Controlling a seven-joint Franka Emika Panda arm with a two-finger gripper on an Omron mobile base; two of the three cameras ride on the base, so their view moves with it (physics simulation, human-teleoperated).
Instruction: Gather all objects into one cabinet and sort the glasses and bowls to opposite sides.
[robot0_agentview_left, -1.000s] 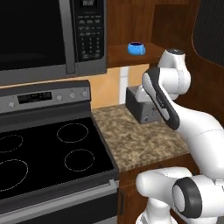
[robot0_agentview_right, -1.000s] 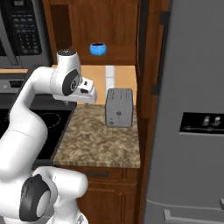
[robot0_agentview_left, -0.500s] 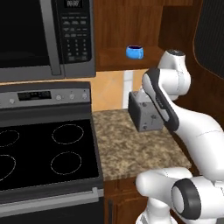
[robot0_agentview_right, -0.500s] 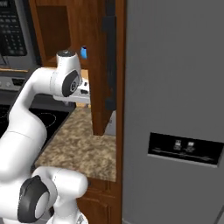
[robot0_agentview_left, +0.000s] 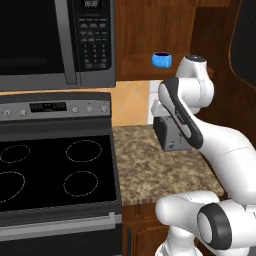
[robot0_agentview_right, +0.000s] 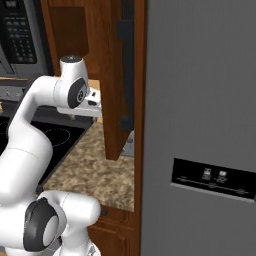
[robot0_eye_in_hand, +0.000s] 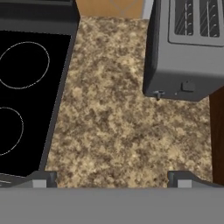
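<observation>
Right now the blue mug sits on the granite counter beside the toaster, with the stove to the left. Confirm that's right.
Not quite. The blue mug is not on the counter; in the left base view it sits up in the wooden cabinet above it. The toaster does stand on the counter, with the stove to the left.

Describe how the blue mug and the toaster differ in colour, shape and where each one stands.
The blue mug is small, rounded and bright blue with a dark inside; the toaster is a larger grey box with two slots on top. The mug stands high on a wooden shelf to the right of the microwave; the toaster stands lower, on the speckled counter beside the stove. Both stand upright, and the open gripper holds neither.
</observation>
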